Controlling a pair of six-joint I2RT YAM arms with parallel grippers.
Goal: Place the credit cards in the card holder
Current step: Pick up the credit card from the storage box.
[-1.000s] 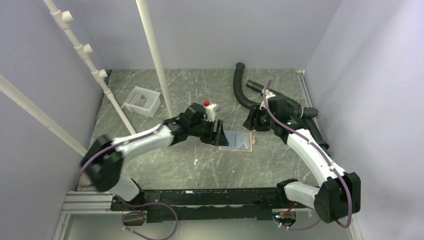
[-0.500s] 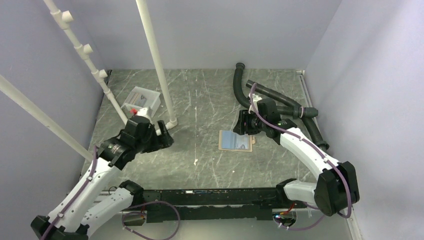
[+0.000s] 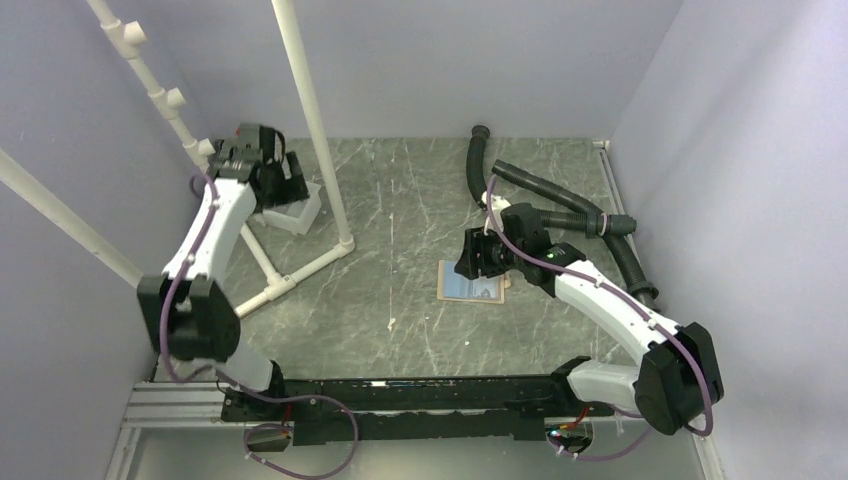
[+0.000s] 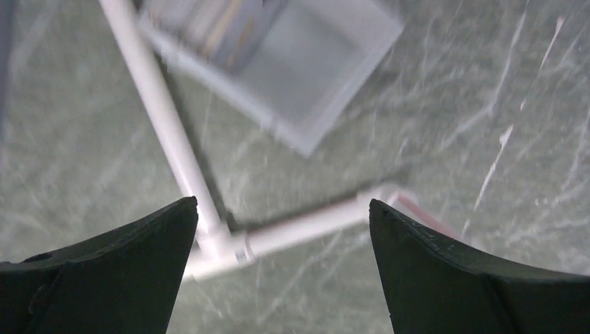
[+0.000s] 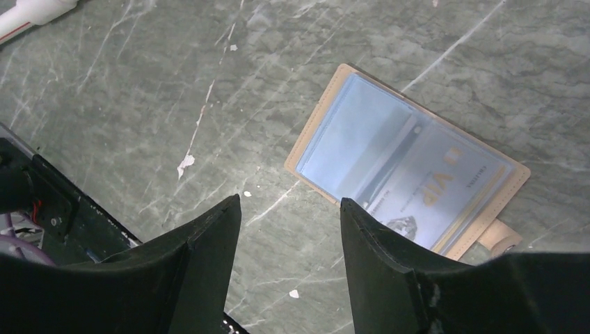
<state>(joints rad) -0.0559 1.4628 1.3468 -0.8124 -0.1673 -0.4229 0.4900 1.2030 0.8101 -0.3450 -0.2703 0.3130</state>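
Both left tool [image 4: 282, 205] and right tool [image 5: 289, 203] gape empty; I reckon the thin, slick credit cards [image 4: 202, 24] upper left need edge-pinching.

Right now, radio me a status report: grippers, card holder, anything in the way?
Left gripper open near white tray. Right gripper open above card holder, lying open, one card sleeved. White pipe beside tray.
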